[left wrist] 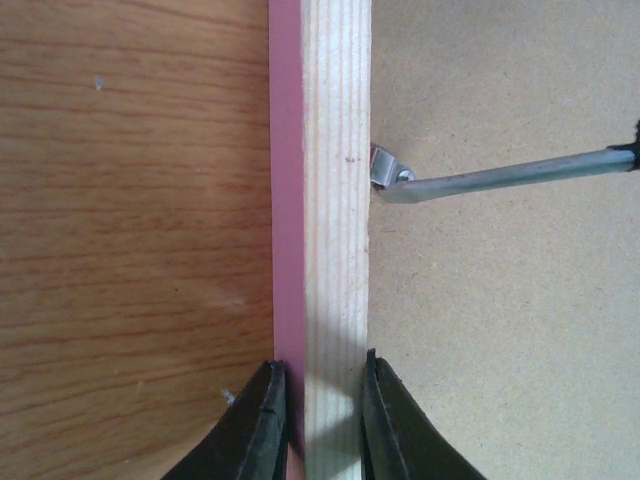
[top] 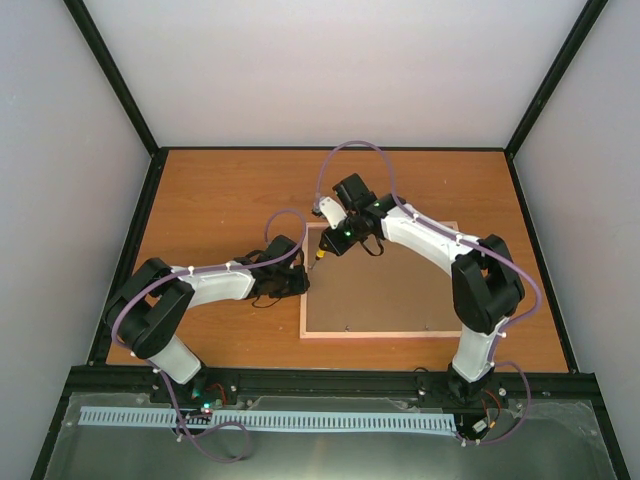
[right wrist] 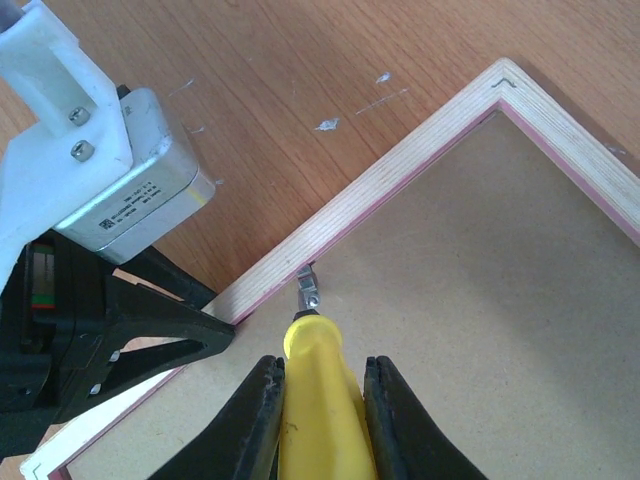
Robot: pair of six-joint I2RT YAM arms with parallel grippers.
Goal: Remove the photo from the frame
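The left gripper (left wrist: 322,385) is pinched across the left rail of the large, thin, pink-edged pale-wood picture frame (left wrist: 335,200), one jaw on the outer pink edge and one on the inner side. The frame lies face down on the brown wood-grain table (left wrist: 130,200). Further along that same rail, on the frame's inner side, a small bent silver metal retaining tab (left wrist: 383,165) overlaps the plain brown backing board (left wrist: 500,330). The tip of the yellow-handled, steel-shafted screwdriver (right wrist: 318,400) meets that tab, and its handle is squeezed between the fingers of the right gripper (right wrist: 318,375).

The step in hand looks like freeing the tabs. Next the tip must turn or lever this tab clear of the board without slipping. Inside the frame only the board shows. The photo is not in sight and is presumably beneath it.
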